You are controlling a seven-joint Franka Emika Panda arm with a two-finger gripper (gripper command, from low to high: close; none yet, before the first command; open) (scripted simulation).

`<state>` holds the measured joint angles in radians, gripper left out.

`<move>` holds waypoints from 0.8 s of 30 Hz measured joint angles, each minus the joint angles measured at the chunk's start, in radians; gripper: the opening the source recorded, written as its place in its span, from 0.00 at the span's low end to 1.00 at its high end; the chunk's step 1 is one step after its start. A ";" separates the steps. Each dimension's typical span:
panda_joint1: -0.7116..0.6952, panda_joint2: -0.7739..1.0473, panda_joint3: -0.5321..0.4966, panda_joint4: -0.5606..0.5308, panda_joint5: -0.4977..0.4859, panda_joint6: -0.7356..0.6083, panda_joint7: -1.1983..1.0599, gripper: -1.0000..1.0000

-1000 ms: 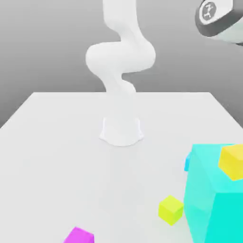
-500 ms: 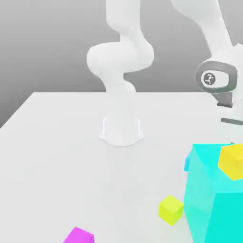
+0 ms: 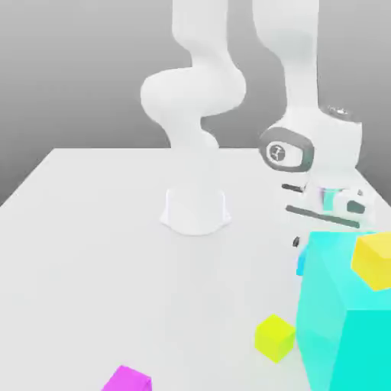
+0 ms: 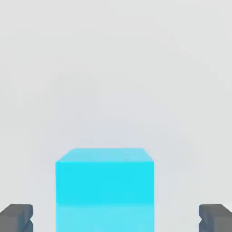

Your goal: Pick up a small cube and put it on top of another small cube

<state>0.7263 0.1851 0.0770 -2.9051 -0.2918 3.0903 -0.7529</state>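
Observation:
A small sky-blue cube [image 4: 105, 181] rests on the white table, seen from the hand view directly ahead of my gripper [image 4: 116, 217]. The gripper is open: its two dark fingertips [image 4: 16, 217] stand wide apart on either side of the cube without touching it. In the exterior view only a sliver of the cube [image 3: 300, 263] shows behind the huge cyan block [image 3: 344, 321]. The arm's hand [image 3: 321, 200] hangs just above that spot, its lower part hidden behind the block.
A yellow cube [image 3: 374, 260] sits on the cyan block's upper edge. A yellow-green cube [image 3: 275, 337] lies to the left of the block and a magenta cube [image 3: 126, 379] at the near edge. The arm's base [image 3: 195, 210] stands mid-table.
The hand has come down from the exterior view's upper right, moving left and lower, to just above the small blue cube. Its fingers have stayed open. No cube has moved.

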 joint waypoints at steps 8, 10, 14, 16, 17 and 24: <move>0.075 0.063 -0.079 0.009 -0.016 0.052 0.011 0.00; 0.051 0.033 -0.052 0.005 -0.004 0.027 0.003 0.00; -0.028 -0.082 0.064 -0.018 0.133 -0.065 -0.096 0.00; -0.022 -0.145 0.089 -0.031 0.225 -0.113 -0.163 0.00; -0.016 -0.176 0.090 -0.038 0.263 -0.138 -0.191 0.00; 0.021 -0.203 0.091 0.103 0.400 -0.270 -0.095 0.00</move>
<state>0.7471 -0.0183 0.1680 -2.8018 0.1087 2.8202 -0.8479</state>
